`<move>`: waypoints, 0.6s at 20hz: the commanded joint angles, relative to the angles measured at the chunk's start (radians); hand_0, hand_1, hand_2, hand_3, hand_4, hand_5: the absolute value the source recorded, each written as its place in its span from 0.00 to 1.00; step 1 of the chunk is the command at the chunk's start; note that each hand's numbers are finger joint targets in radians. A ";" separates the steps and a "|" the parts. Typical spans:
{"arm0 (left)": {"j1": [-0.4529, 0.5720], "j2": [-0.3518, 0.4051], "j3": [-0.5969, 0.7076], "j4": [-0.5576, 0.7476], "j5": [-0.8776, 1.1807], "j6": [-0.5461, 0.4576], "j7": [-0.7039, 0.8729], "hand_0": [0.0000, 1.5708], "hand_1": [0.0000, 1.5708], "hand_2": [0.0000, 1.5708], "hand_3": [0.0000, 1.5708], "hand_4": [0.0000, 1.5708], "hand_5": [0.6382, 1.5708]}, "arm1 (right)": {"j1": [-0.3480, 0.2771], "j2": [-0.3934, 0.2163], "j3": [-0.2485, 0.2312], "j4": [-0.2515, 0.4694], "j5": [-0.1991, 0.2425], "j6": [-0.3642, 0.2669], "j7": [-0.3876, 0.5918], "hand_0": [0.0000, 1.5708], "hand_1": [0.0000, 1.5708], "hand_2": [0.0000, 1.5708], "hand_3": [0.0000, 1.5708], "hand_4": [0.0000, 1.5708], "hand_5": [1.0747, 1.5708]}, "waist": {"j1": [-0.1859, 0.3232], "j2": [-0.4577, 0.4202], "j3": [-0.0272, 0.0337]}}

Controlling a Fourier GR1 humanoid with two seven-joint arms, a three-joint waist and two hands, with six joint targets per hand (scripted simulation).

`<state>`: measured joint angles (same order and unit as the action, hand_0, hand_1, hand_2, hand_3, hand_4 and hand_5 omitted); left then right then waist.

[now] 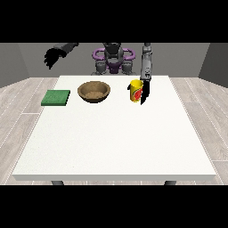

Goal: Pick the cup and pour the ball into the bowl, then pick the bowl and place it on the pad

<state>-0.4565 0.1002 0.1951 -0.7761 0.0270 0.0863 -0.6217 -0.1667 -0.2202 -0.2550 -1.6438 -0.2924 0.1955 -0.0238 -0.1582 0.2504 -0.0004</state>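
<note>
Front view, left to right on the worktop: pad, bowl, cup.
Yellow cup (135,90) upright beside hand at the view's right (144,92), fingers straight down, seemingly touching; likely light, rigid, best held round its side. Bowl (94,91), pad (56,97) leftward; far hand (53,57) raised, fingers relaxed.
</note>
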 commanded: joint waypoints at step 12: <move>-0.106 0.022 -0.102 0.099 -0.220 0.303 0.154 0.81 0.81 1.00 1.00 0.89 0.85 | -0.010 -0.128 -0.111 0.131 -0.128 0.091 0.115 0.00 0.00 0.00 0.19 0.40 0.99 | -0.019 -0.162 0.0018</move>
<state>-0.5217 0.1187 0.1558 -0.6750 -0.1135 0.3198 -0.6011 -0.1935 -0.3393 -0.3589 -1.5747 -0.4181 0.2761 0.0714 -0.1884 0.1747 0.0024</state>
